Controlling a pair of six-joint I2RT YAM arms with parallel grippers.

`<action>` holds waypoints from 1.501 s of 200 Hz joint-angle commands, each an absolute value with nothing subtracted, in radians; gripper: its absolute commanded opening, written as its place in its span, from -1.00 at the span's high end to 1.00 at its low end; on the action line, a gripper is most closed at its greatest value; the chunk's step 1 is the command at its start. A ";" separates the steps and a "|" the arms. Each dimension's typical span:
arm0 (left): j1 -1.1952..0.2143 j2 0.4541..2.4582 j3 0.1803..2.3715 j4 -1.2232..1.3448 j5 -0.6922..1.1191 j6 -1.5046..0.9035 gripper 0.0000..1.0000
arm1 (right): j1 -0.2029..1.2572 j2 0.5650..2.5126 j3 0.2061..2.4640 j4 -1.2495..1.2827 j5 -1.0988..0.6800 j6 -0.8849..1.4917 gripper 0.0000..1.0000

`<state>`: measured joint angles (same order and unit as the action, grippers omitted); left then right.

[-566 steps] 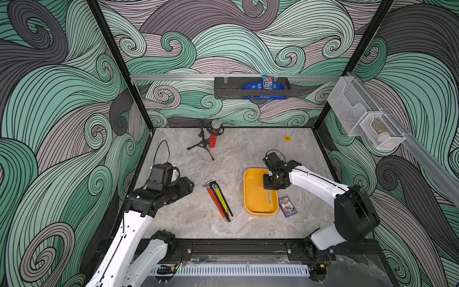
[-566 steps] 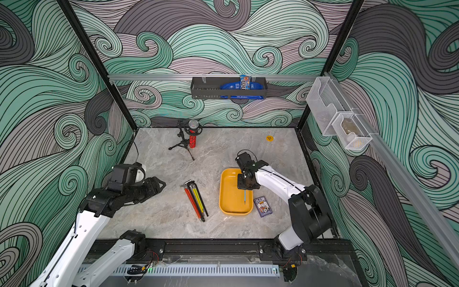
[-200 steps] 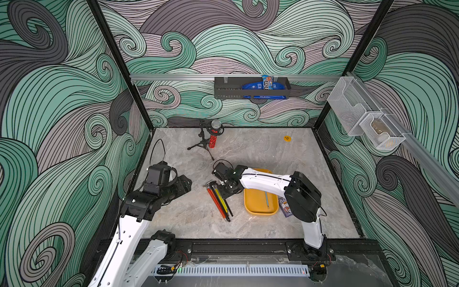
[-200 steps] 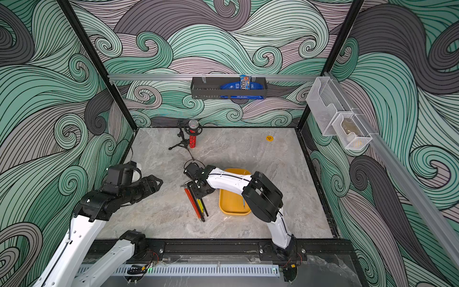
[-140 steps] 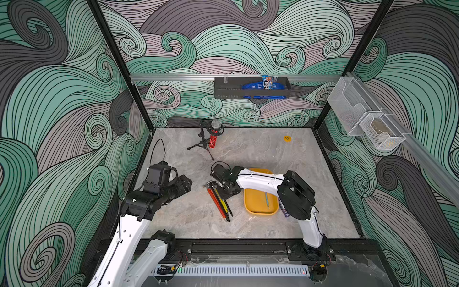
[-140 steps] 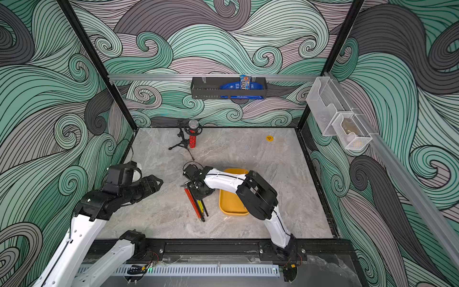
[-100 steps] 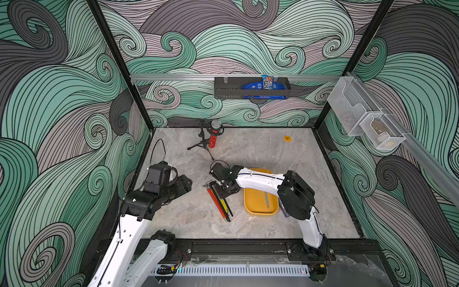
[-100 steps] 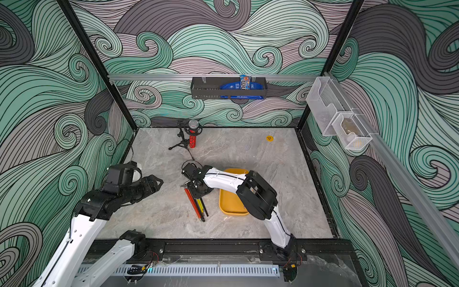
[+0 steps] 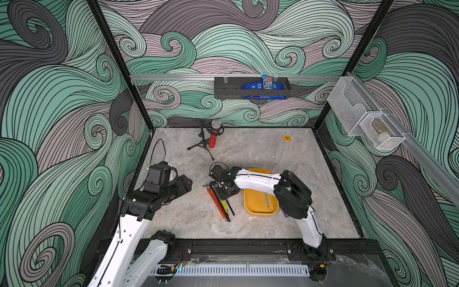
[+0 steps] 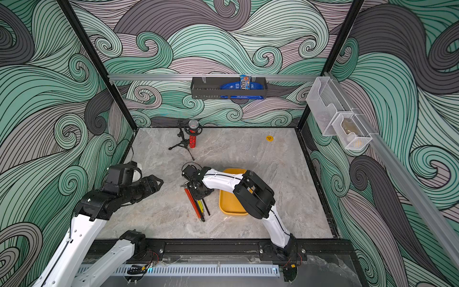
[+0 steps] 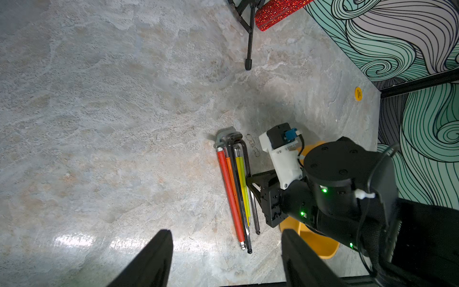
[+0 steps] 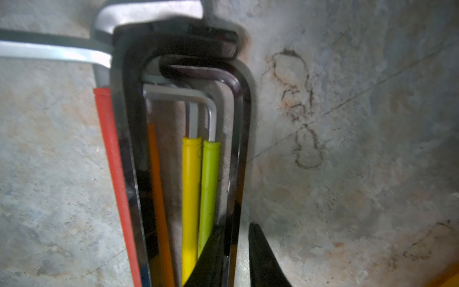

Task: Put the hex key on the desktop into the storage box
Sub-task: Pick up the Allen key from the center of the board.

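**Right tool straddles the outermost hex key beside the storage box**

The hex keys (image 9: 219,201) lie in a tight bundle on the grey marbled worktop (image 9: 248,154). They sit just beside the storage box (image 9: 255,205), on the side nearer the left arm, with their bent ends pointing toward the back wall. Their sleeves run red, orange, yellow and lime, with bare dark keys among them.

The right arm reaches across the box, and the right tool (image 12: 236,227) is down over the edge of the bundle nearest the box. In the right wrist view its two black fingers (image 12: 260,253) stand narrowly apart, one on each side of the outermost dark key (image 12: 247,99) (a thin gap shows on the outer side; whether the key is pinched cannot be told).

One thin blue key (image 9: 267,200) lies lengthwise inside the storage box.

The left tool (image 9: 188,184) hovers above the worktop on the bundle's other side, well apart from it, fingers spread wide and holding nothing. A red microphone on a small tripod (image 9: 213,138) stands near the back wall.
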<state>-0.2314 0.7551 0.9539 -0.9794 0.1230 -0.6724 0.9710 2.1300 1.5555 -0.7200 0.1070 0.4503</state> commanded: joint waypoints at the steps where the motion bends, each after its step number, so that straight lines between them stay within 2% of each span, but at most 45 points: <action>1: -0.234 0.750 0.970 -0.984 0.134 -0.672 -0.44 | 0.968 2.144 1.526 -0.734 0.154 0.476 0.49; 87: -0.236 0.756 0.967 -0.981 0.130 -0.670 -0.45 | 0.956 2.239 1.585 -0.808 0.216 0.503 0.57; 156: -0.235 0.761 0.963 -0.978 0.130 -0.669 -0.45 | 0.929 2.278 1.612 -0.807 0.181 0.511 1.00; 300: -0.235 0.768 0.953 -0.966 0.132 -0.672 -0.45 | 0.892 2.147 1.757 -0.862 0.191 0.608 1.00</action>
<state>-0.2314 0.7685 0.9527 -0.9718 0.1238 -0.6727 0.9104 2.1990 1.7348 -0.8413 0.1780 0.5747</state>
